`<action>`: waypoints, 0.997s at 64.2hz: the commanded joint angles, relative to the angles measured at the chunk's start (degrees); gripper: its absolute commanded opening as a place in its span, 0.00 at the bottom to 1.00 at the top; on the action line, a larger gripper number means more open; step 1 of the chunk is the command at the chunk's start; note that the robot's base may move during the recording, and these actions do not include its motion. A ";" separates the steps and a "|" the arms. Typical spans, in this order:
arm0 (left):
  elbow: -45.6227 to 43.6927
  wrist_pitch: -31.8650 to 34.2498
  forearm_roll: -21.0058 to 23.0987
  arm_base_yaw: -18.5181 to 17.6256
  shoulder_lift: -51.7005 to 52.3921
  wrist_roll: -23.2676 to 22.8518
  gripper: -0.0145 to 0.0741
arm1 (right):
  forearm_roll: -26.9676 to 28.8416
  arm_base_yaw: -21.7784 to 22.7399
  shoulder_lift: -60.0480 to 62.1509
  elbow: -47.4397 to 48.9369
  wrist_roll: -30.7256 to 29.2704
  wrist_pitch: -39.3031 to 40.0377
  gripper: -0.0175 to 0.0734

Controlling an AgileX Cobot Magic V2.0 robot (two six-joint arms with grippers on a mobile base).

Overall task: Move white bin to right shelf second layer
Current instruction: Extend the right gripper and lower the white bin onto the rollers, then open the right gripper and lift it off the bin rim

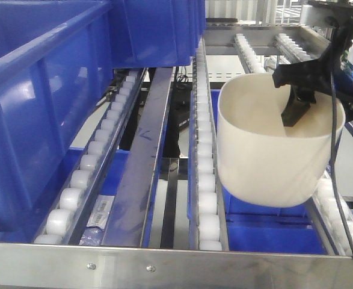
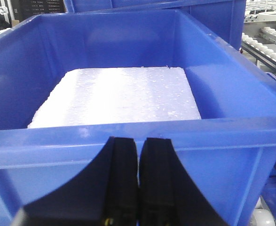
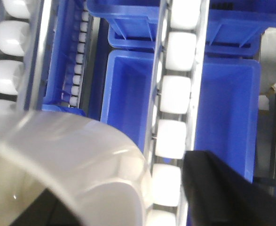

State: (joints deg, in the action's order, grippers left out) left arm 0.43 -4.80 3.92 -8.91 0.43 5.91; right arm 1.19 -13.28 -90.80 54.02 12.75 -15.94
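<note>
While right gripper (image 1: pixel 297 99) grasps white bin (image 1: pixel 272 153) rim above rollers (image 1: pixel 207 180), left gripper (image 2: pixel 138 181) clenched at blue crate (image 2: pixel 128 136).

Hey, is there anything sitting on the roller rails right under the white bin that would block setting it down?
Nothing visible does. The right claw holds the white bin by its rim above the roller rails, which look bare beneath it. The blue crates sit off to the left, clear of that lane.

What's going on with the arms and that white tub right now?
Right gripper shut on white bin rim, bin held above roller rails. Left gripper shut, empty, facing blue crate. Nothing blocking below.
</note>
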 commanded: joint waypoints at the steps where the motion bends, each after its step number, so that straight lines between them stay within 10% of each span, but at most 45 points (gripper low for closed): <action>1: 2.11 4.80 0.31 -0.21 0.80 -0.20 0.26 | -0.08 0.11 3.33 1.87 -0.11 3.68 0.76; 30: 2.11 4.80 0.31 -0.21 0.80 -0.20 0.26 | 0.59 0.11 17.35 1.03 -0.11 2.53 0.75; 47: 2.11 4.80 0.31 -0.21 0.80 -0.20 0.26 | 0.59 0.27 34.28 -8.78 -0.15 9.20 0.23; 64: 2.11 4.80 0.31 -0.21 0.80 -0.20 0.26 | 0.59 5.46 51.25 -22.11 -0.15 12.99 0.25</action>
State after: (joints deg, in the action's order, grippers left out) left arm 0.43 -4.80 3.92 -8.91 0.43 5.91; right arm 1.85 -9.63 -44.11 33.23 12.97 -8.63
